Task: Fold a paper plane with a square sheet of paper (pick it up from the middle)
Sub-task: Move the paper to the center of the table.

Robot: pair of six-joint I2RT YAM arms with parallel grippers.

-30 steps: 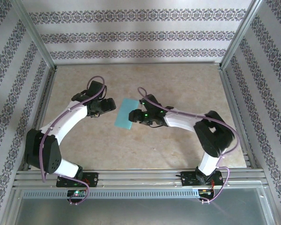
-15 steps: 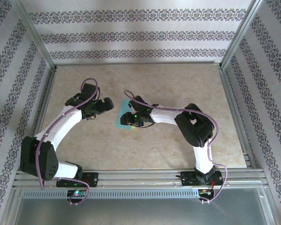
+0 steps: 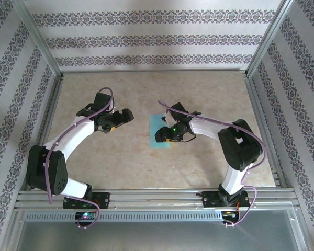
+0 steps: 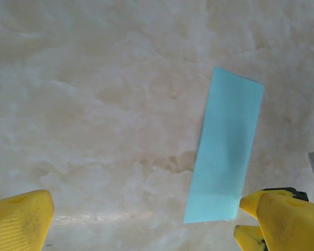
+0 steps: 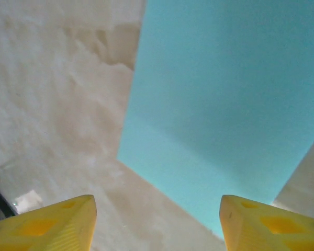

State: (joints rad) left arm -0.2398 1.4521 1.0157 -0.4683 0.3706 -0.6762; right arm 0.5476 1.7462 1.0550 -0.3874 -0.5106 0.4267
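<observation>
Teal paper (image 4: pixel 225 151) flat on table (image 4: pixel 94 104), jaws open

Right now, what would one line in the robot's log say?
paper: rectangle, flat on table | left gripper: open, apart from paper | right gripper: open, over paper

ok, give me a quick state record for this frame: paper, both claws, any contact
paper: teal, plain, shows as a narrow rectangle, lying flat
location: middle of the table, between the two arms
left claw: open, empty, left of the paper and clear of it
right claw: fingers apart, nothing between them, over the paper's right side
contact: cannot tell whether the right claw touches the paper
held: nothing
</observation>
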